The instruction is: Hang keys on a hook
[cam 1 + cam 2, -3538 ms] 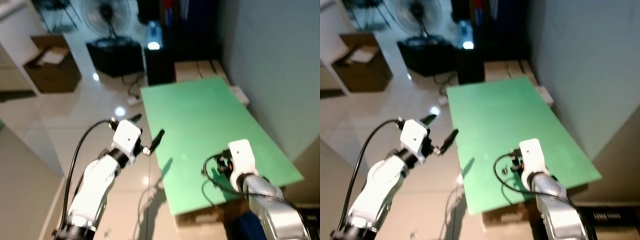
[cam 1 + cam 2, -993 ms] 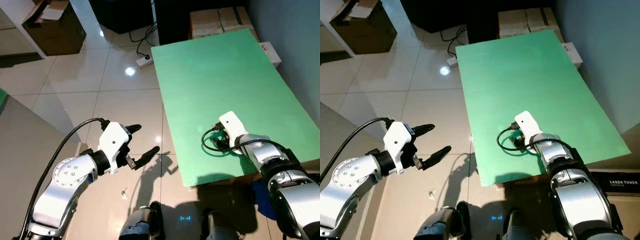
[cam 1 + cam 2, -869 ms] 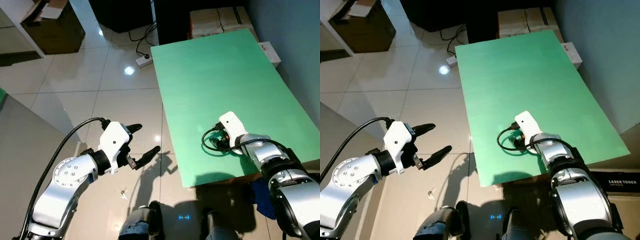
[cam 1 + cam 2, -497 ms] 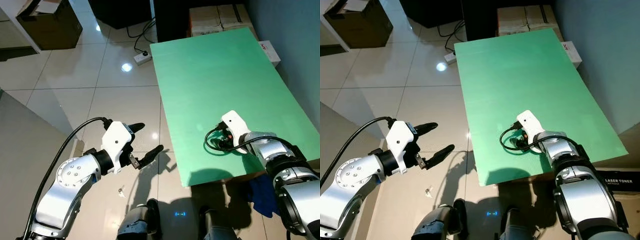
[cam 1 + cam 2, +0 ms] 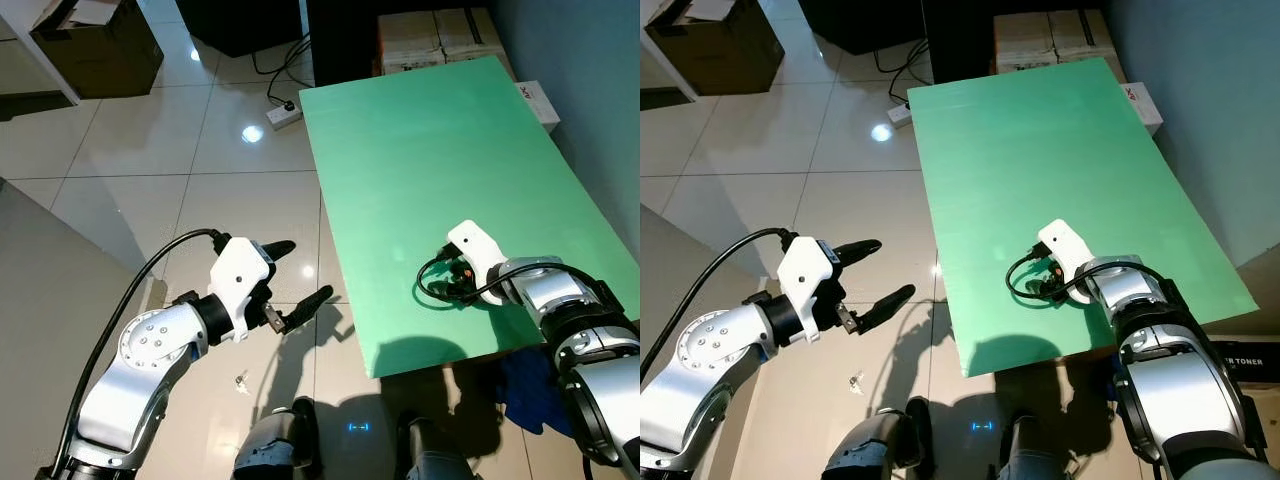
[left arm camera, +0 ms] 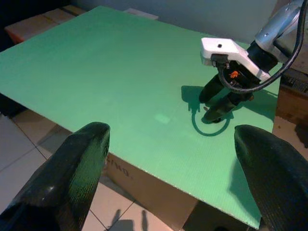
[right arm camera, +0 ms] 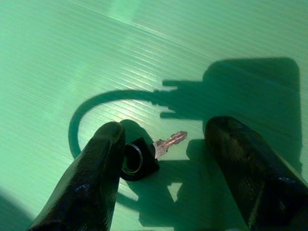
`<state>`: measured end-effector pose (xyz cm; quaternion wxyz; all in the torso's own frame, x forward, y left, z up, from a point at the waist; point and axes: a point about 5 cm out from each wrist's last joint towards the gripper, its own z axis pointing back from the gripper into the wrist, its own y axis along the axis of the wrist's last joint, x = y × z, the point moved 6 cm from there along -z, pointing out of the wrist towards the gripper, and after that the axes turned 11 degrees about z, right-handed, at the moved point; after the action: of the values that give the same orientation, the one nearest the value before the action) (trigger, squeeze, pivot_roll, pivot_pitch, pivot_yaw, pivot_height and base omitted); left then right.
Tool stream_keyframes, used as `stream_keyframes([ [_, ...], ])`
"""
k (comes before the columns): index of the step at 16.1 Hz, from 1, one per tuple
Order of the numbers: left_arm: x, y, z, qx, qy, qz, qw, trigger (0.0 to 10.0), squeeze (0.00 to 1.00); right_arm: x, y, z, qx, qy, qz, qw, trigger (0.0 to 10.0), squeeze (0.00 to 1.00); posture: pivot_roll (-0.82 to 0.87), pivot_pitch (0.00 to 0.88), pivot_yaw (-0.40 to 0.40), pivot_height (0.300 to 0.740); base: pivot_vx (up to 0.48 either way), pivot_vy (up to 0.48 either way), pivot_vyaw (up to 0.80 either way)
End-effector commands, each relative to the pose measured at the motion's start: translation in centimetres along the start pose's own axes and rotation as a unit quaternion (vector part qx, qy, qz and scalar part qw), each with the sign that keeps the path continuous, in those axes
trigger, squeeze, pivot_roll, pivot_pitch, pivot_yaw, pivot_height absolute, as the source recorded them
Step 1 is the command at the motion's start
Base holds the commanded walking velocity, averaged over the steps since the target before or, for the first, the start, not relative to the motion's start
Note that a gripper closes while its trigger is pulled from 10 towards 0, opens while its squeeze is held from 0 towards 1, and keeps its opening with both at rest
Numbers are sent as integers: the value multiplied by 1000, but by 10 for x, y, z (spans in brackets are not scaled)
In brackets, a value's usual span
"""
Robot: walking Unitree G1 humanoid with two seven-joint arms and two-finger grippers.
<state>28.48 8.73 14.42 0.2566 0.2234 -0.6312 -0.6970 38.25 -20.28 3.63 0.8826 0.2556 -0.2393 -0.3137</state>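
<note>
Keys first: a small silver key with a chunky black plastic head and a thin metal ring (image 7: 144, 156) is lying flat on the green corrugated-plastic counter (image 5: 420, 150), near its front edge on the robot's right side. The right gripper (image 7: 163, 173) is hovering right over it with its two black fingers spread apart, one finger (image 7: 94, 178) just beside the black head and the other finger (image 7: 250, 168) well off past the blade tip, so nothing is grabbed yet. The left gripper (image 5: 295, 275) is also wide open and holding nothing, hanging out over the glossy tiled floor (image 5: 150, 150) beside the counter. Handling-wise this thing looks tiny, light and rigid, and lying flat on a smooth sheet it'll probably skate away if a finger nudges it sideways. The blade is thin and low, not much to pinch there. Best bet seems to be the black head, since it's the thickest part and gives the pads something to bite on, and it leaves the ring free for the hook later. No hook can be made out anywhere here, so that part is clearly a way off.
</note>
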Motion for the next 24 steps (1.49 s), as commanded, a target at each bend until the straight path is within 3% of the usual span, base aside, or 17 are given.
stream_keyframes([
  [1, 2, -5, 1, -11, -3, 5, 1000, 10000, 0, -2, -1, 0, -9, 7, 2, 1000, 10000, 0, 23, 288, 116, 740, 0, 0, 0],
  [8, 2, -4, -1, -8, -7, 5, 1000, 10000, 0, 15, 24, 13, 28, -9, 21, 999, 10000, 0, 17, 279, 114, 740, 0, 0, 0],
  [10, 2, -3, -2, -5, -7, 6, 1000, 10000, 0, 6, 31, 13, 38, 19, 31, 999, 10000, 0, 14, 275, 112, 740, 0, 0, 0],
  [12, 3, -3, -4, -3, -8, 7, 1000, 10000, 0, -6, 28, 9, 27, 43, 44, 998, 10000, 0, 13, 274, 111, 740, 0, 0, 0],
  [16, 4, -3, -4, -3, -11, 6, 1000, 10000, 0, -8, 15, 8, -3, 45, 55, 997, 10000, 0, 13, 274, 111, 740, 0, 0, 0],
  [18, 5, -3, -3, -4, -13, 7, 1000, 10000, 0, -8, 7, 11, -27, 46, 87, 995, 10000, 0, 14, 275, 116, 740, 0, 0, 0],
  [24, 12, -4, -4, -7, -31, 13, 999, 10000, 0, -14, 2, 8, -34, 47, 105, 993, 10000, 0, 14, 277, 122, 740, 0, 0, 0],
])
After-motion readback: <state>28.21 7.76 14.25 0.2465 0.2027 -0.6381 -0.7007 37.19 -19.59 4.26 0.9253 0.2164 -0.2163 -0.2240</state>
